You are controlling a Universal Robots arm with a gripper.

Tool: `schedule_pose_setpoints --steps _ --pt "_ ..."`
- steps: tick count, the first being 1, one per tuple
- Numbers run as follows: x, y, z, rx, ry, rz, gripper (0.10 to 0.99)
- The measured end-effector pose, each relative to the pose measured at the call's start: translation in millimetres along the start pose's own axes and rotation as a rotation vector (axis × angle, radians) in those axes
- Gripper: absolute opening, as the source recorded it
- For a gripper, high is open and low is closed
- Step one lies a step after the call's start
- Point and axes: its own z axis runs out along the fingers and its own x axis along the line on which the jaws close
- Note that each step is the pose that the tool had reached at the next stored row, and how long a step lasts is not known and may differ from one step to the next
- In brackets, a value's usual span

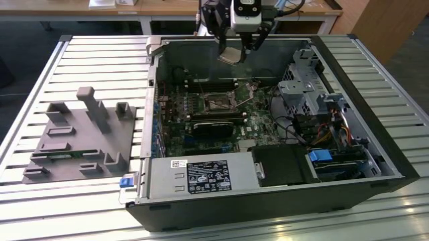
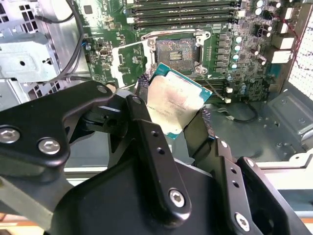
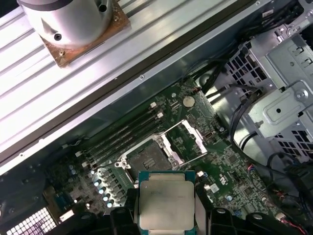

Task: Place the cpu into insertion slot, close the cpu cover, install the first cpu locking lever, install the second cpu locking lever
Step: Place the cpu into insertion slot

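My gripper [image 1: 234, 51] hangs above the far wall of the open computer case, shut on the cpu [image 1: 230, 56], a flat square chip with a silver-grey top. Both wrist views show the cpu [image 2: 176, 103] [image 3: 166, 200] pinched by its edges between the black fingers [image 2: 142, 122], tilted and well above the board. The insertion slot [image 1: 218, 104] [image 2: 175, 49] [image 3: 148, 157] lies uncovered in the green board, a dark square with a silvery rim. The cpu cover [image 2: 129, 61] [image 3: 190, 139] is swung open to one side of the slot.
The case [image 1: 375, 150] lies on a slatted metal table [image 1: 40, 80]. Long black memory slots [image 2: 181, 12] run beside the socket. A metal drive cage [image 1: 305, 90] and cables sit toward the exterior view's right, a power supply [image 1: 194, 175] in front. A grey fixture [image 1: 77, 135] stands at the left.
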Motion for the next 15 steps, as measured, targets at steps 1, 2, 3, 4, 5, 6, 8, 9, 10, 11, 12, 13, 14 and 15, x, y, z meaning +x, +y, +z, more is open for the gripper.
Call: schedule_pose_setpoints --steps 1,2,3,4,5,6,8,9,10,11,12,13,14,15 --pt "0.0 0.0 0.0 0.0 -0.0008 0.008 0.541" --pt "0.0 0.0 0.0 0.0 -0.0015 0.016 0.541" --pt "0.0 0.0 0.1 -0.001 -0.0022 0.025 0.541" --pt "0.0 0.0 0.1 -0.001 -0.0029 0.033 0.541" --pt "0.0 0.0 0.1 -0.001 -0.0037 0.041 0.541" --pt "0.0 0.0 0.2 -0.001 -0.0044 0.048 0.541" --pt "0.0 0.0 0.2 -0.001 -0.0058 0.064 0.541" --pt "0.0 0.0 0.3 -0.001 -0.0065 0.072 0.541" --pt "0.0 0.0 0.3 -0.001 -0.0072 0.08 0.541" --pt "0.0 0.0 0.3 -0.002 -0.0079 0.088 0.541" --pt "0.0 -0.1 0.4 -0.002 -0.0086 0.095 0.541" --pt "0.0 -0.1 0.4 -0.002 -0.0092 0.103 0.541" --pt "0.0 -0.1 0.5 -0.002 -0.01 0.11 0.541" --pt "0.0 -0.1 0.5 -0.002 -0.0106 0.118 0.541"
